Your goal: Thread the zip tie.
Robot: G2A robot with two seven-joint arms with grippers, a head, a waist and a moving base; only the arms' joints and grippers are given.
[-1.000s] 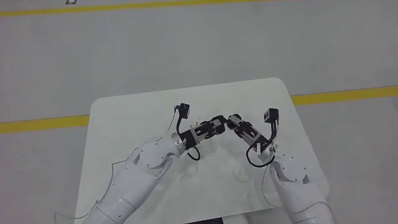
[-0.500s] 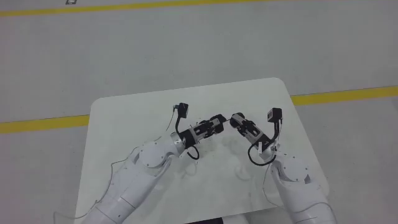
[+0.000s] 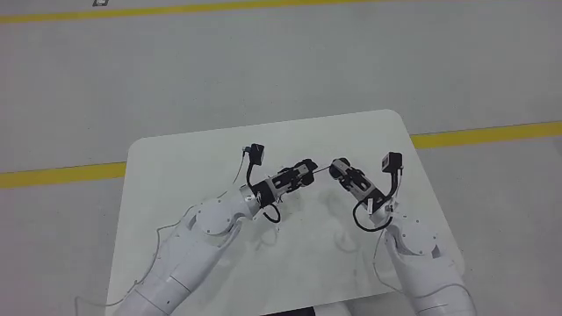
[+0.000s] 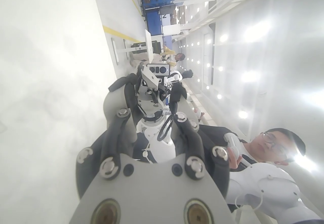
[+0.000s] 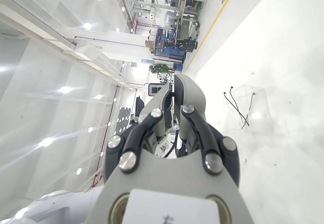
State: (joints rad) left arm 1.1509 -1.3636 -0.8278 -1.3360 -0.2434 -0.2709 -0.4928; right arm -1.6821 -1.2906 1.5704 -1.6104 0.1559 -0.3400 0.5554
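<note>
From overhead, both arms are out over the middle of the white table (image 3: pixel 176 184), tips turned toward each other with a small gap between them. The left gripper (image 3: pixel 311 171) and the right gripper (image 3: pixel 335 168) sit at about the same level. A thin dark line, the zip tie (image 3: pixel 322 170), runs across the gap from one to the other, held up off the tabletop. At this distance I cannot tell how either tool is set, nor where the tie ends on the left side. In the left wrist view, the left gripper (image 4: pixel 149 84) has its two fingers (image 4: pixel 111 106) standing apart, wide enough that the right arm (image 4: pixel 159 145) shows through the space between them. The tie is too fine to make out here, so I cannot tell whether this tool touches it. The table (image 4: pixel 50 32) lies pale along one side. In the right wrist view, the right gripper (image 5: pixel 173 88) is closed, its grey fingers (image 5: pixel 189 93) pressed together with the ribbed black pads meeting face to face. A dark sliver sits in the seam, which I take to be the tie pinched there, though little of it shows. Off to the side on the table (image 5: pixel 278 45) stands a clear box (image 5: pixel 260 98), and three spare ties (image 5: pixel 235 106) lie crossed inside it, well apart from the closed tool.
</note>
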